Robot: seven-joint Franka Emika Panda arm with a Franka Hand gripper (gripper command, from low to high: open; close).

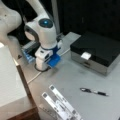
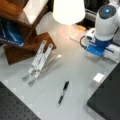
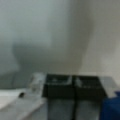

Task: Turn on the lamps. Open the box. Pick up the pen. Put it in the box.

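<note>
- Gripper [image 1: 53,61] is hanging low over the tabletop [image 1: 75,80] in a front view, near the lit lamp [image 2: 68,11] and a white cable [image 2: 75,39]; my fingers are shut, with nothing to be seen between them.
- Box [image 1: 96,51] is sitting with its black lid down and white latch [image 1: 85,55] at the front, well apart from me.
- Pen [image 1: 93,91] is lying flat on open tabletop, apart from the box and beside the 2 silver strips [image 1: 60,101].
- I am judging the lamp step the one in hand: pressing lightly and squarely, clear of the cable, matters here.
</note>
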